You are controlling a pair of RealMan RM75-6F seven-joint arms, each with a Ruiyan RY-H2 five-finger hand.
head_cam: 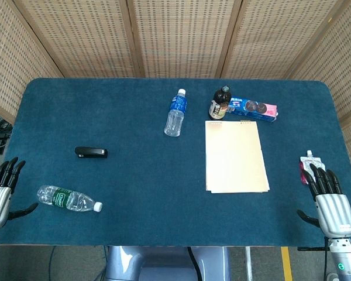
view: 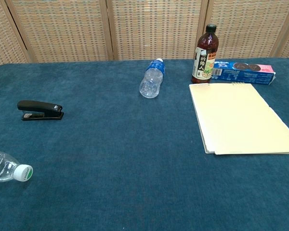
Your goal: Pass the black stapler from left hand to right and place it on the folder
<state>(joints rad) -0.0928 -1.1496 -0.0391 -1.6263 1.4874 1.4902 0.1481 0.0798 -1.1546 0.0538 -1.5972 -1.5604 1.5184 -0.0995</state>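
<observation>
We see both robot hands, left (head_cam: 1, 186) and right (head_cam: 330, 202), spread and empty, stapler (head_cam: 91, 153) on the surface (head_cam: 140, 193), folder (head_cam: 235, 156) bare.

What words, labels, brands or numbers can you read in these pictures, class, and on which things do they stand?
Dark bottle: its label carries large Chinese characters, too blurred to quote with certainty.
Biscuit box: blue and pink with printed biscuits; its lettering is too small to read.
Blue-labelled bottle: label print is unreadable.
Green-labelled bottle: white print, too small to read.
Stapler and folder: no visible text.
</observation>
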